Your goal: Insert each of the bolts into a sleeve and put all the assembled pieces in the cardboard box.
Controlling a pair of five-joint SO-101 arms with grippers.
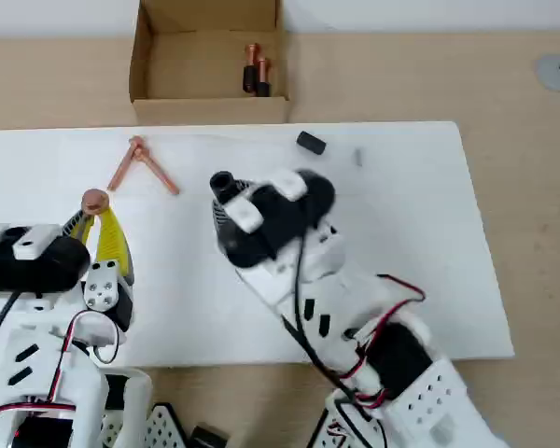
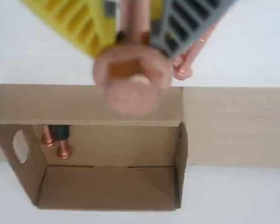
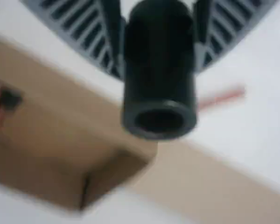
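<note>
While the left gripper (image 1: 95,213), at left, clamps a bolt (image 1: 94,199) by its shank and the right gripper (image 1: 231,194), centre, grips a sleeve (image 1: 221,183), apparently for mating, two bolts (image 1: 140,164) wait upper left; the box (image 1: 142,65), top, holds finished pieces (image 1: 256,71).

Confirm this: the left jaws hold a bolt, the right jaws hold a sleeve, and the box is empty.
Not empty: the high view shows two assembled pieces lying in the box. The left jaws do hold a bolt, the right jaws a sleeve.
</note>
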